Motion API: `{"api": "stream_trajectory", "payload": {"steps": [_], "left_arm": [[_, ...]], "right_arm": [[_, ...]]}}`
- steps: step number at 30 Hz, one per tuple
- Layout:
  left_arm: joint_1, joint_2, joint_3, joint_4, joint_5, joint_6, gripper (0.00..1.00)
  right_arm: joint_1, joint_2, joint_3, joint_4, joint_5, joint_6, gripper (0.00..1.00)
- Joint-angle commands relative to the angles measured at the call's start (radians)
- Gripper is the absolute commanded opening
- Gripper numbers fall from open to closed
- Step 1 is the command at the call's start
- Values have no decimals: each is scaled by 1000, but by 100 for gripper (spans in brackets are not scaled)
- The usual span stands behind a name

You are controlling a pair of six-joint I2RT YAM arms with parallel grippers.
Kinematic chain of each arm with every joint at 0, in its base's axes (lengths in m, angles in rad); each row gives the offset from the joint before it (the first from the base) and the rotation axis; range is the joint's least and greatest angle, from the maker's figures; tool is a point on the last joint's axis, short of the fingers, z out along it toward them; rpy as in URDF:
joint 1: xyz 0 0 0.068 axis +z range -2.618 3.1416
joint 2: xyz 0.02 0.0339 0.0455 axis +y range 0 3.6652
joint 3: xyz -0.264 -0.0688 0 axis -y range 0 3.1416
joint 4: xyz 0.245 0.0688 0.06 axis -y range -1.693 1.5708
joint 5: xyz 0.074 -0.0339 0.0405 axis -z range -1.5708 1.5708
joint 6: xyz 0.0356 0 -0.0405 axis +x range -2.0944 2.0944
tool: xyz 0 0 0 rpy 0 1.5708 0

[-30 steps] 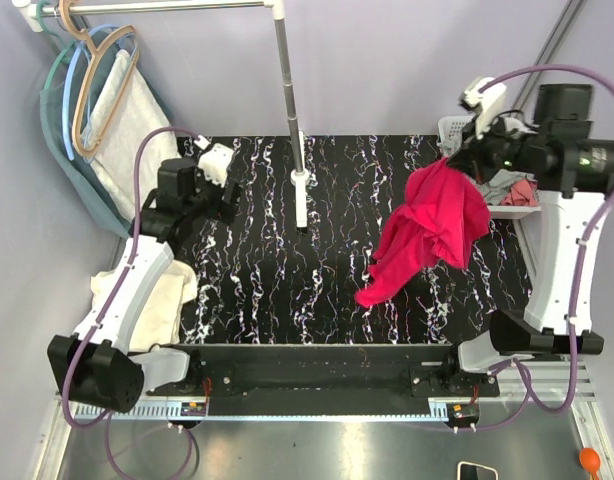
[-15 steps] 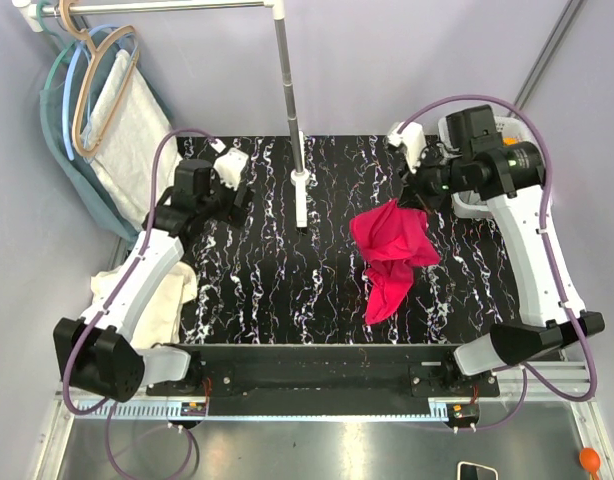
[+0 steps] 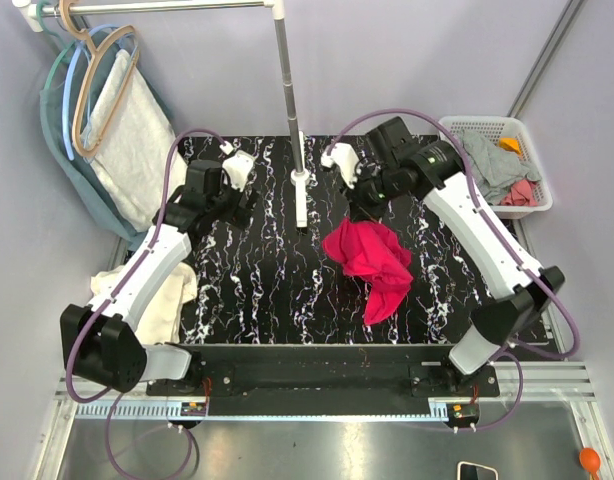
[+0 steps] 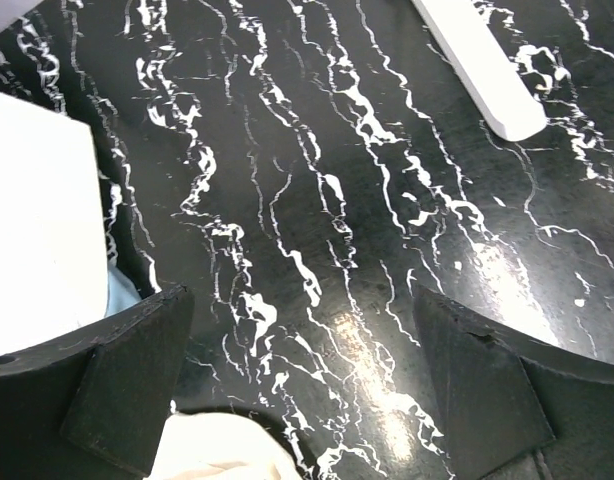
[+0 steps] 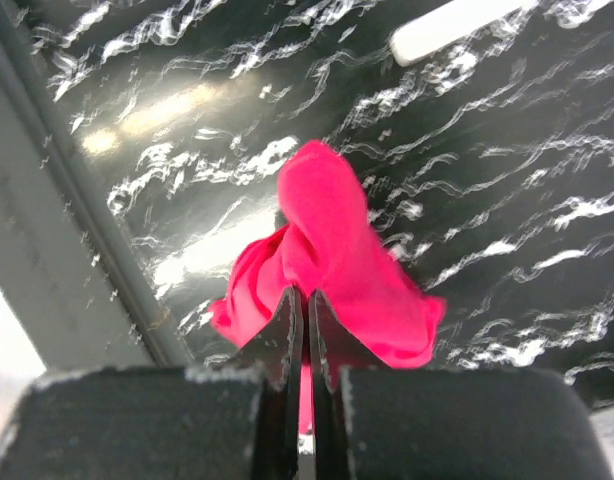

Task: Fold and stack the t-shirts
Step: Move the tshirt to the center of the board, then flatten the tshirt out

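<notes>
The red t-shirt (image 3: pixel 372 255) is bunched over the middle of the table (image 3: pixel 257 280), pinched in the closed right gripper (image 5: pixel 307 300), its sleeves lost in folds. The left gripper (image 4: pixel 307 340) is spread wide, its fingers partly cut off.

A black tabletop streaked with white marble veins (image 3: pixel 257 280) fills the middle of the room. A white upright pole (image 3: pixel 285 70) rises from a flat white foot at the far side. At the far left, a tan hanger (image 3: pixel 105 50) carries a pale speckled cloth (image 3: pixel 137 130), and a teal-blue garment (image 3: pixel 72 170) hangs behind it. A white plastic lattice basket (image 3: pixel 457 125) sits at the far right corner. A small orange ball-like object (image 3: pixel 590 459) lies near right, on the metal floor.
</notes>
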Motion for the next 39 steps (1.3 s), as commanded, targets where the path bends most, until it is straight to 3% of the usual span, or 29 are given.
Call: {"api": "stream_trajectory", "payload": {"steps": [1,6,11,12,16,20,27,31,39], "left_arm": [[-1,-11,18,62,-43,10,97],[-1,1,23,61,-49,10,97],[-2,15,26,65,-63,19,97],[-1,20,24,65,-63,21,97],[-1,23,21,65,-66,21,97],[-2,18,13,65,-66,25,97],[-69,-8,-40,39,89,38,98],[-242,18,-43,-7,153,36,97],[-410,101,-31,-28,311,-70,96]], "right_arm": [[9,51,189,102,122,28,0],[7,97,283,200,349,-30,0],[4,137,280,246,477,-95,1],[4,143,256,260,491,-96,7],[-2,142,119,350,575,-107,79],[-14,70,-88,497,643,-118,100],[-28,-50,-391,524,600,-76,100],[-34,-129,-531,527,608,-56,100],[-181,-243,-711,550,574,-24,100]]}}
